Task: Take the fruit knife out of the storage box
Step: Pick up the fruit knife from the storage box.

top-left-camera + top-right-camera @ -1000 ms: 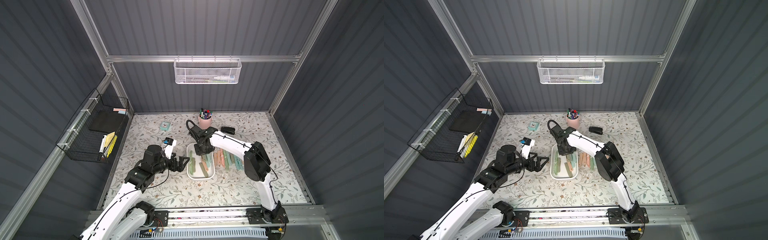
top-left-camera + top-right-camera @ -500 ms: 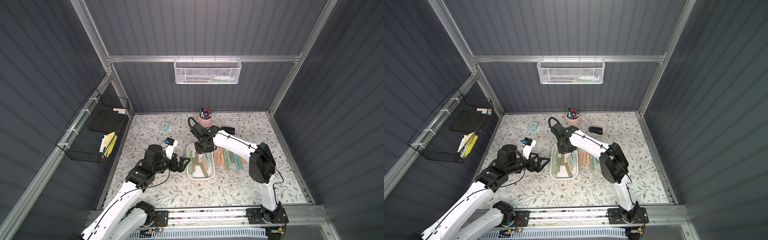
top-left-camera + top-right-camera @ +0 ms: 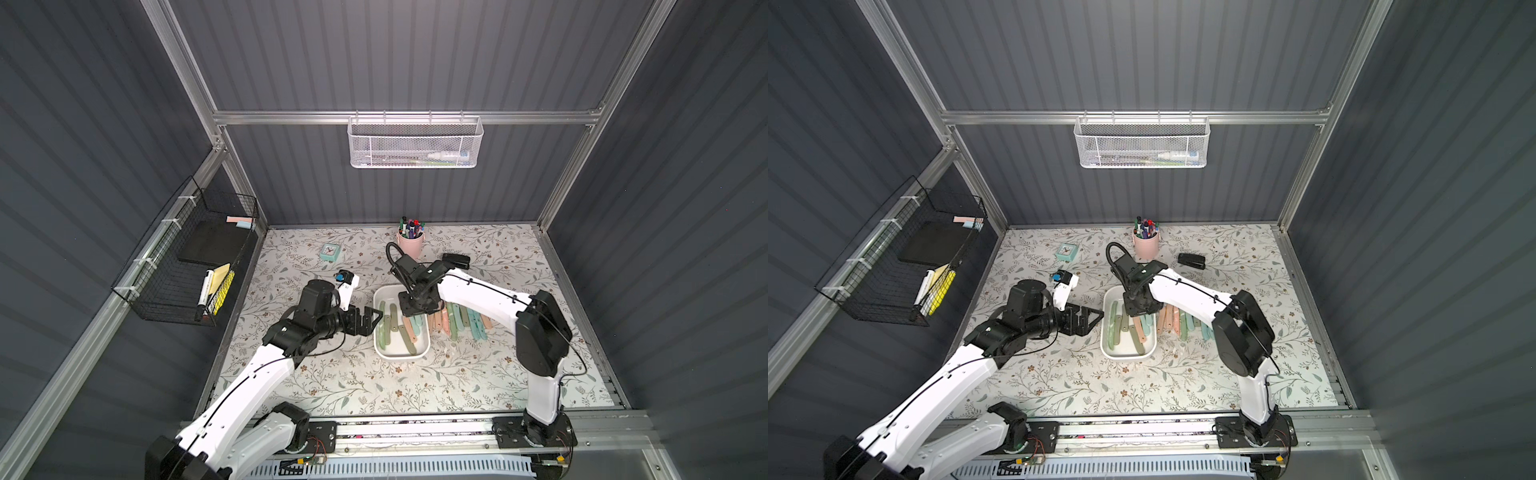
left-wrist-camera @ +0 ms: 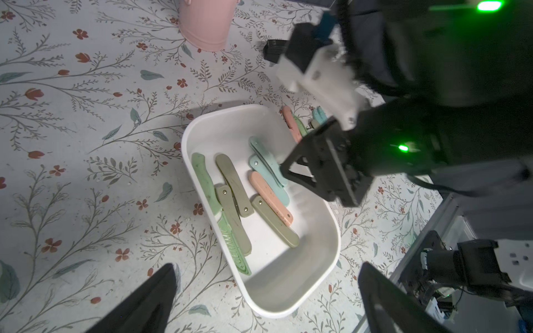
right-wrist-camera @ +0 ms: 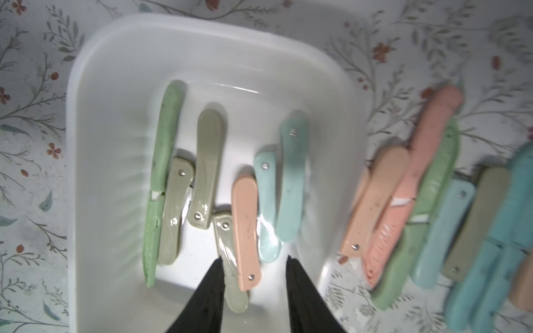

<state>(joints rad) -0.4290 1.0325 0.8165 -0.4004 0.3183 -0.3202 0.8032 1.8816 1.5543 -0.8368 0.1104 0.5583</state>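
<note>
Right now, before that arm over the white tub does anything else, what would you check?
1. Right gripper open: ok, jaws apart.
2. Aim: ok, the end of the peach knife lies between them.
3. Knife held: not ok, nothing gripped yet.
4. That knife free of neighbours: not ok, it rests against an olive knife.
5. Left gripper out of the way: ok, open, outside the storage box.

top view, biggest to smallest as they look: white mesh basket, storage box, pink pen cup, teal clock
1. white mesh basket, hung nearer the camera
2. storage box
3. pink pen cup
4. teal clock
</note>
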